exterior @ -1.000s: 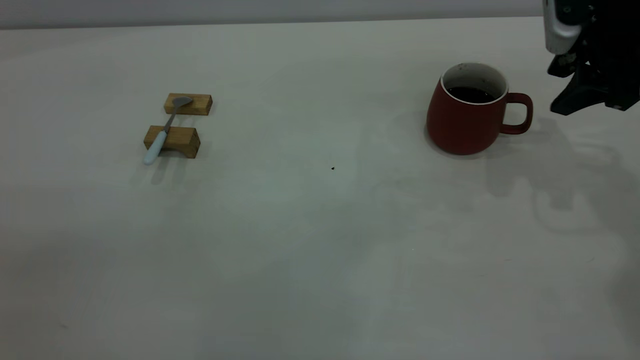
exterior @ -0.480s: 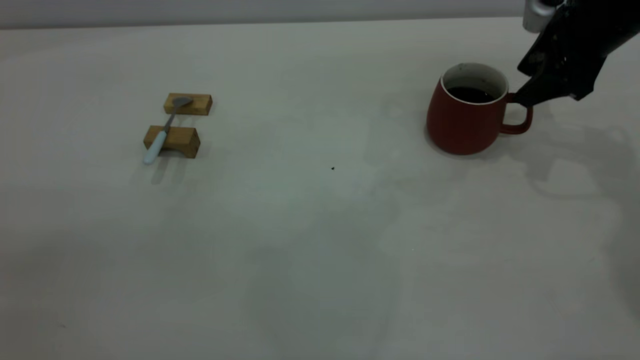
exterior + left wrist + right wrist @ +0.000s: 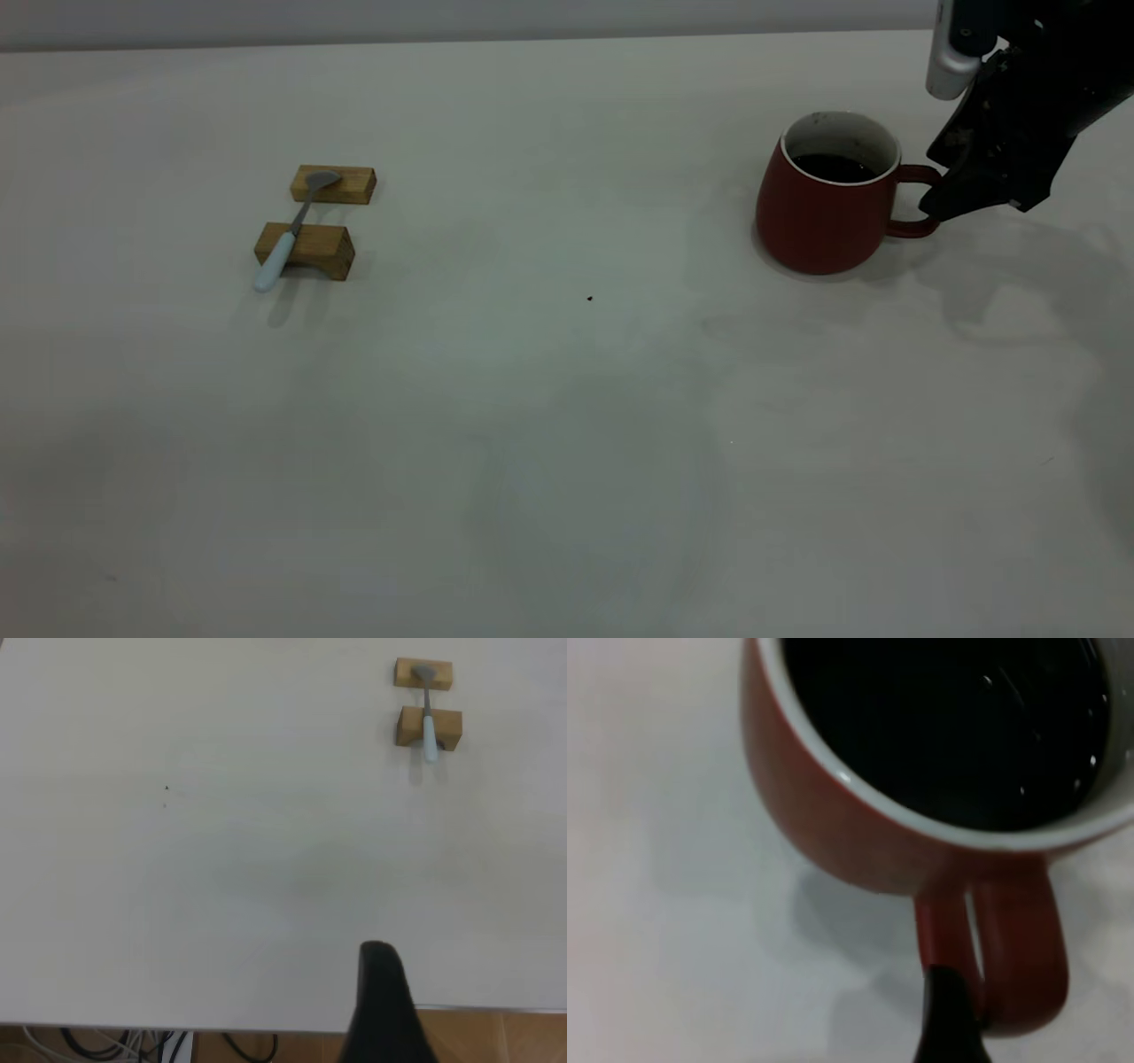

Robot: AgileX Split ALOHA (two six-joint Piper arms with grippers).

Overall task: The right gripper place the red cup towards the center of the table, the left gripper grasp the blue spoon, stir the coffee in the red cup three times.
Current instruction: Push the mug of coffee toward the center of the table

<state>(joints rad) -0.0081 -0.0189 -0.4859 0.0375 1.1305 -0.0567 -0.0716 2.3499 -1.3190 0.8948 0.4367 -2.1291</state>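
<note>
Bearing the red cup (image 3: pixel 824 208) at far right, the off-white table (image 3: pixel 567 425) carries the blue spoon (image 3: pixel 282 241) across two wooden blocks (image 3: pixel 306 248). Right gripper (image 3: pixel 943 208) at the handle, jaws' state indiscernible.

far wooden block (image 3: pixel 334 184) | near wooden block (image 3: pixel 306 250) | just apart (both lying flat) | cables (image 3: pixel 133 1043) below edge

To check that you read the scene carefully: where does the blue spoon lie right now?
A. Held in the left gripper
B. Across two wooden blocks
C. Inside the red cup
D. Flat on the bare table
B: the blue spoon rests across the two wooden blocks, bowl on the far block and handle over the near one, far from the red cup.
</note>
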